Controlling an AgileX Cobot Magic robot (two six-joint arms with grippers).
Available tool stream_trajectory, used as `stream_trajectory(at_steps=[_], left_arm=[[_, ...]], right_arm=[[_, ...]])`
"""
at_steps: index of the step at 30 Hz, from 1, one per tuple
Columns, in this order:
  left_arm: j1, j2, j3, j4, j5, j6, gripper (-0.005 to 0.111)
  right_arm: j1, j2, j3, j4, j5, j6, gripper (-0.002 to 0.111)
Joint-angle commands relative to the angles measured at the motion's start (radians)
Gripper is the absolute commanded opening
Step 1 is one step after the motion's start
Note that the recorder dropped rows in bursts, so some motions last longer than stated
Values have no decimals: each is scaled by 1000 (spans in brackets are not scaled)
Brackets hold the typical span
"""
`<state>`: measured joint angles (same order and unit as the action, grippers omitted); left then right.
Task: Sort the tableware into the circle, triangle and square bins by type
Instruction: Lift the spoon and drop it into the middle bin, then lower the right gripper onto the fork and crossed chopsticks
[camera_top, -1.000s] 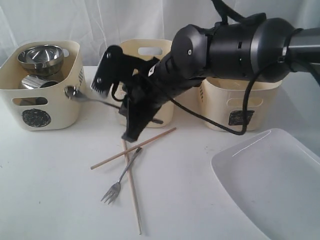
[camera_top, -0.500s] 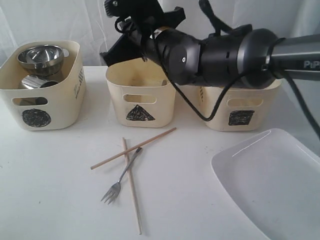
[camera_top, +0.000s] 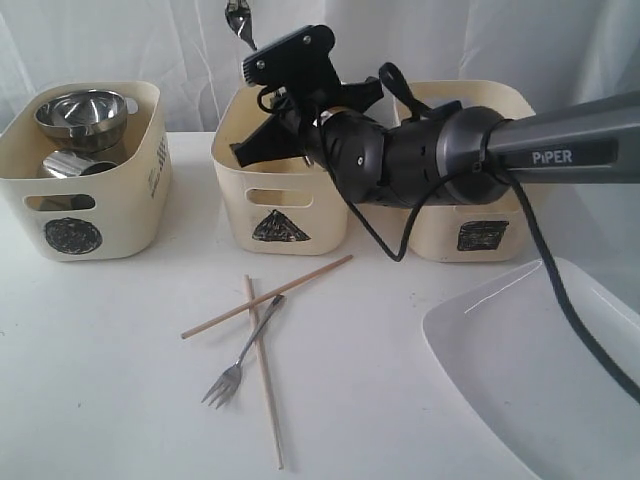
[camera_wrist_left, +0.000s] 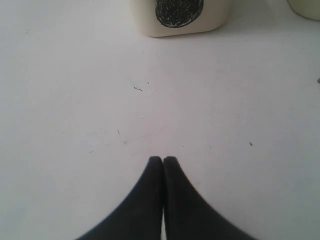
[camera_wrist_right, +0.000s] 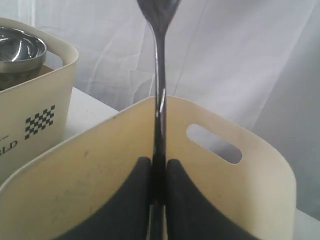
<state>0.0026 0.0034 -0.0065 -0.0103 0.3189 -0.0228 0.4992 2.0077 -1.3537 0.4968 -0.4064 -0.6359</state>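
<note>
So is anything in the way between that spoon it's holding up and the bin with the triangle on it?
Nothing visible. The right gripper pinches the spoon by its handle, bowl end up, over the open top of the triangle bin. The right wrist view shows only the bin's bare inner wall around the fingers.

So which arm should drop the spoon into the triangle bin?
The right one. The right gripper is shut on the spoon, held upright over the triangle bin. The left gripper is shut and empty, over the table near the circle bin.
</note>
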Motion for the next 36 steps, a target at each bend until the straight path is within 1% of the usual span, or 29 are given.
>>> stream_trajectory(at_steps=[1,5,7,13,15,25,30,36], left_arm=[[-5,-3,7,-4,11,1,0],[-5,-3,7,-4,11,1,0],[-5,-3,7,-4,11,1,0],[-5,-3,7,-4,11,1,0],[-5,-3,7,-4,11,1,0],[-5,-3,7,-4,11,1,0],[-5,-3,7,-4,11,1,0],[-5,-3,7,-4,11,1,0]], right_arm=[[-13,14,2,1,-2,12,0],[-13,19,-12,1,-9,12,0],[-13,22,-12,3,0,12,2],[-13,27,-12,3,7,12,22],[-13,27,-12,3,7,12,26],[-13,19,-12,3,17,14,27],[-11,-56,-12,3,165,14,27],[-11,-164,-12,3,416,14,27]])
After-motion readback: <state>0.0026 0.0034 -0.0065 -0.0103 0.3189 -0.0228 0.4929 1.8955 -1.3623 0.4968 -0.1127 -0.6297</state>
